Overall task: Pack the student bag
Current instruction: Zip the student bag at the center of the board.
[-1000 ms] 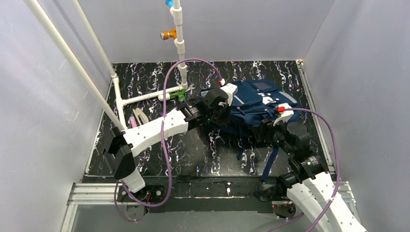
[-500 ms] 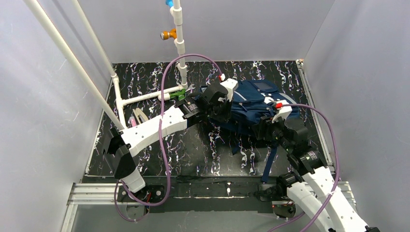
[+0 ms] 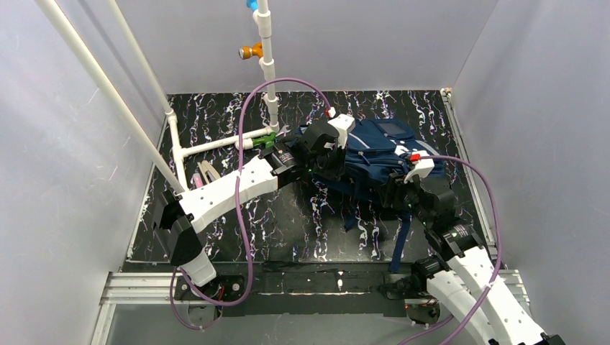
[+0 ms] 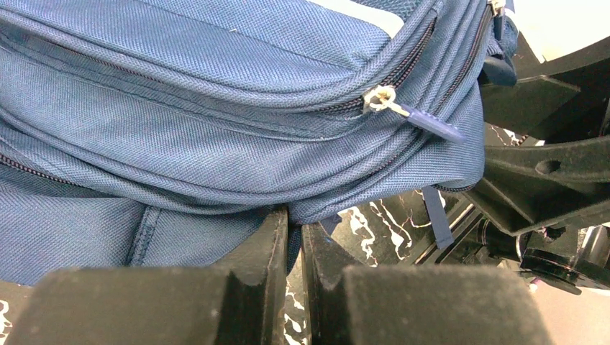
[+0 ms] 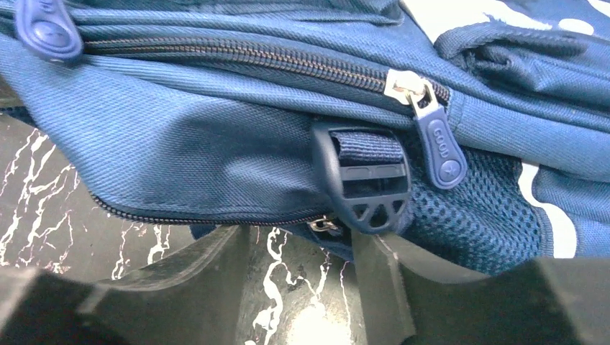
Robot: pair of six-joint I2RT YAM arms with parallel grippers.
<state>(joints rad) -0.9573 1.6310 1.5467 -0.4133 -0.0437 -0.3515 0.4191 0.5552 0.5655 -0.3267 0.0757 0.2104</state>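
Student bag (image 3: pixel 381 147) is lying at one o'clock — left gripper (image 4: pixel 295 230) clamping its nine-o'clock hem, probably anchoring it, right gripper (image 5: pixel 302 259) gaping by the buckle (image 5: pixel 363 183).

Woven cloth student bag (image 4: pixel 187 144) (metal zips (image 5: pixel 404 85))

Navy blue student bag (image 3: pixel 375 147), black white-veined table (image 3: pixel 288 230)

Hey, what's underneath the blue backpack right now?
The black marbled table shows beneath the student bag at its edge. Whatever lies farther under is covered by fabric.
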